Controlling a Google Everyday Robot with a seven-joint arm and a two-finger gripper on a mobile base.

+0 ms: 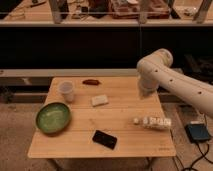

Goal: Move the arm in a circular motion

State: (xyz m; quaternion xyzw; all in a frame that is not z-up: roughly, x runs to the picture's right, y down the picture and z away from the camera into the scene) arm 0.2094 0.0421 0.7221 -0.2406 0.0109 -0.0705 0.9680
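The cream-white arm [172, 80] reaches in from the right edge, bends at a rounded joint [155, 61] and points down. Its narrow tip, the gripper [144, 95], hangs well above the right part of the wooden table [80, 142]. It is above and behind a lying bottle [152, 121] and holds nothing that I can see.
On the table are a green bowl [52, 117], a clear cup [66, 91], a white block [99, 100], a black phone [104, 139] and a small reddish item [91, 82]. Dark shelving [100, 45] stands behind. A blue box [198, 132] with cables lies on the floor at the right.
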